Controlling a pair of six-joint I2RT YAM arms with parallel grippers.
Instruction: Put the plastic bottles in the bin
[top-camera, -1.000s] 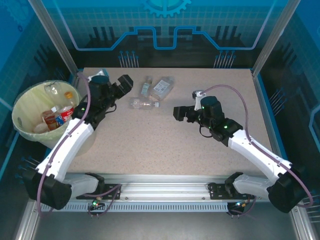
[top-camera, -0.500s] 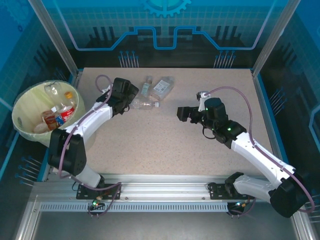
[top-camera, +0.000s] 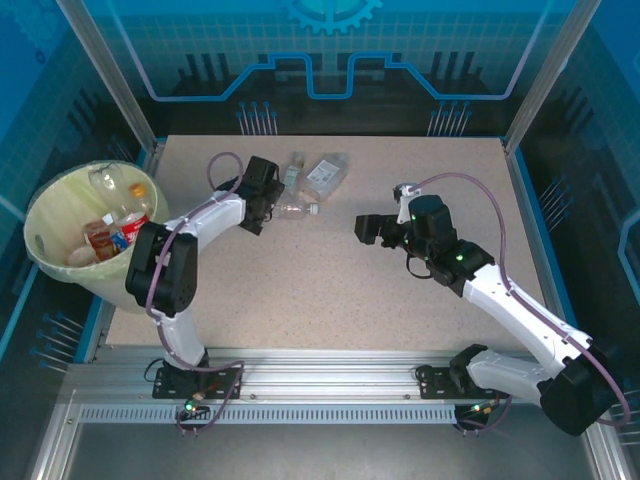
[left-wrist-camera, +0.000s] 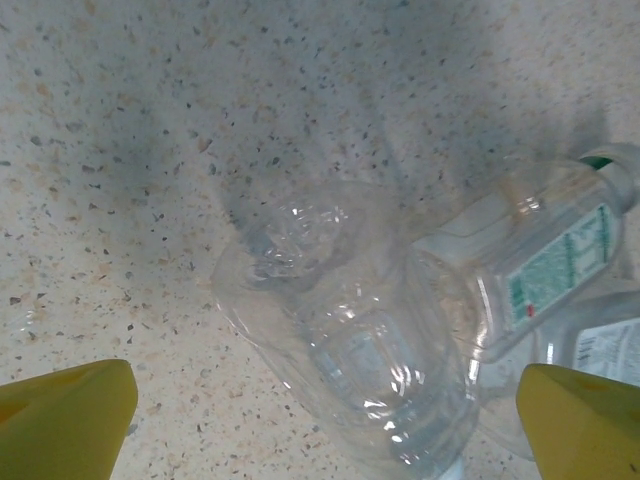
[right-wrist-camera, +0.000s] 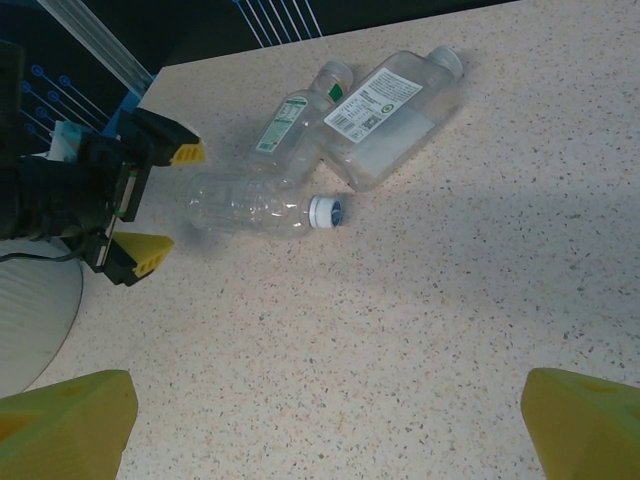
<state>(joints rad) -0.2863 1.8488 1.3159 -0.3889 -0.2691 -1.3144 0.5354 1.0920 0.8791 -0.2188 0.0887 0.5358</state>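
Observation:
A crumpled clear bottle (top-camera: 290, 208) with a blue-white cap (right-wrist-camera: 325, 212) lies on its side on the speckled table. My left gripper (top-camera: 268, 200) is open, with its yellow fingertips (right-wrist-camera: 185, 153) still above the bottle's base end (left-wrist-camera: 350, 330), not pressing it. Just behind lie a small green-labelled bottle (top-camera: 292, 172) and a larger square white-labelled bottle (top-camera: 325, 175). The pale yellow-green bin (top-camera: 40, 215) stands off the table's left edge with several bottles inside. My right gripper (top-camera: 365, 228) hangs open over bare table, right of the bottles.
The green-labelled bottle (left-wrist-camera: 540, 260) rests against the clear one's side, with the white-labelled bottle (left-wrist-camera: 610, 350) close by. Metal frame posts and blue panels enclose the table. Bare tabletop (top-camera: 330, 290) stretches across the middle and front.
My left arm has moved down towards the clear bottle, its jaws now above it. The right arm has shifted only slightly.

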